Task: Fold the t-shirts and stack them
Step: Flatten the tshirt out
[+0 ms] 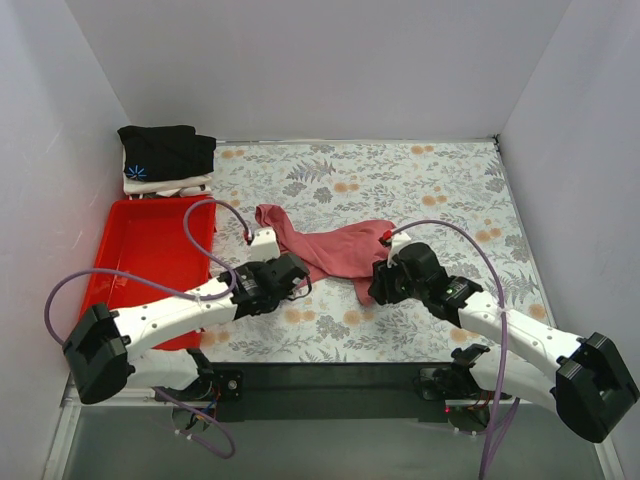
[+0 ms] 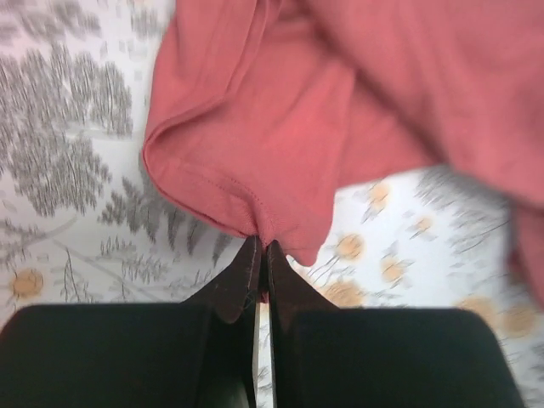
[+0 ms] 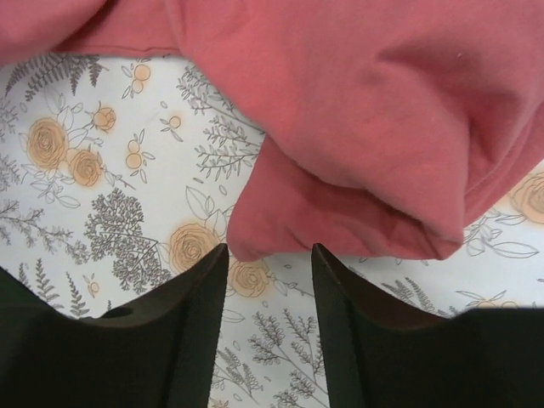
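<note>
left gripper (image 2: 260,246) is pinched shut on hem of crumpled salmon-red cotton t-shirt (image 1: 335,250) mid-table, right gripper (image 3: 269,252) jaws apart just short of its other edge, so prob. the grab-corners step; nxt needs right to close on cloth, then spread it flat.

Crumpled salmon-red t-shirt (image 1: 330,248) at centre, black t-shirt (image 1: 165,150) folded atop white t-shirt (image 1: 183,185), far-left corner
</note>
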